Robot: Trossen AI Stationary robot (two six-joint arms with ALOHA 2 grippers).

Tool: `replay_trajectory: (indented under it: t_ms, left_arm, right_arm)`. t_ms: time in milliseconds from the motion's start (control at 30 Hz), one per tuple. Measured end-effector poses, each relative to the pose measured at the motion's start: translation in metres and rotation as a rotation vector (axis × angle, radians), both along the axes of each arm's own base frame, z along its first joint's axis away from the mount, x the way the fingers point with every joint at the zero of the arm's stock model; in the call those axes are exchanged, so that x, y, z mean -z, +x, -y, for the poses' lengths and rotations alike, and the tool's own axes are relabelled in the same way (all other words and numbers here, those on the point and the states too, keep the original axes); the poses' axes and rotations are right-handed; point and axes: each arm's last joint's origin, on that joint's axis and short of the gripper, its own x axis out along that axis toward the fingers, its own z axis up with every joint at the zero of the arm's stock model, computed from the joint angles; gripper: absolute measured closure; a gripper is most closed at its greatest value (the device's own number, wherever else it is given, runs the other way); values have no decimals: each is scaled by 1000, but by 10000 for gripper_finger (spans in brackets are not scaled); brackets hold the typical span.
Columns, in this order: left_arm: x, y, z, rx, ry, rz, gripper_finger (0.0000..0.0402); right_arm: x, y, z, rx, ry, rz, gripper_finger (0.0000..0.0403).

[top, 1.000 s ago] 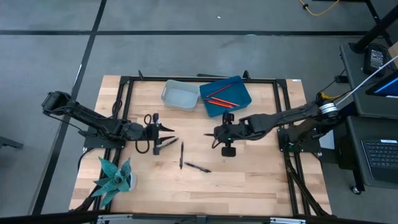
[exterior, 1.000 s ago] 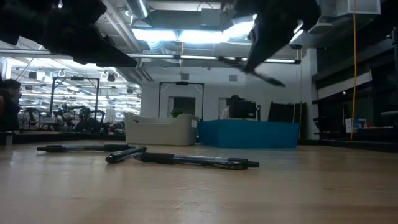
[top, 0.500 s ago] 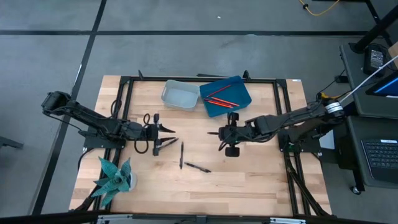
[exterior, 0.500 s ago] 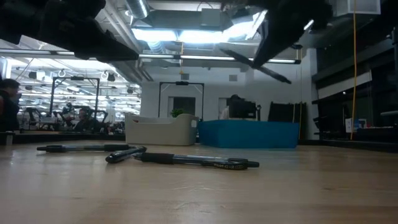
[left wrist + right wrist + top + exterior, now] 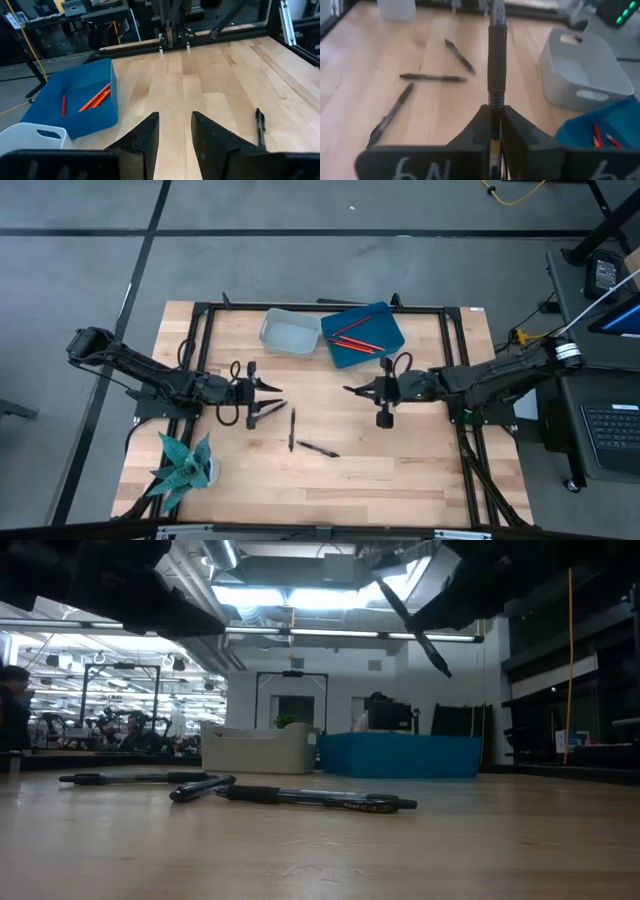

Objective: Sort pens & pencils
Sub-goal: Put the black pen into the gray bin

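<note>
One of the pens is held clamped in the right claw, raised above mid-desk. Its carry to the grey bin, far of centre, seems called for next. Three pens lie by the parted left claw.

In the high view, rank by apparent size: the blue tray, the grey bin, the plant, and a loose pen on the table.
1. blue tray, largest footprint.
2. and 3. grey bin and plant: too close to rank.
4. loose pen, by far the smallest, a thin dark stick.
</note>
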Motion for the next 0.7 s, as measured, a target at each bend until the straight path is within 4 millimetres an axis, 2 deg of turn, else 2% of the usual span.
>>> replay_trajectory:
  t_ms: [267, 400, 533, 700]
  left_arm:
    - [-7, 7, -7, -36, 9, 98, 294]
    - [-5, 14, -11, -41, 13, 118, 294]
    - [0, 24, -15, 15, -5, 154, 294]
    - [6, 34, -23, 5, -7, 188, 294]
  right_arm:
    - [19, -8, 3, -46, -25, 202, 374]
    - [24, -12, 8, -85, -18, 293, 374]
    - [27, -13, 14, -96, -6, 316, 374]
    - [27, -9, 18, -135, 5, 324, 374]
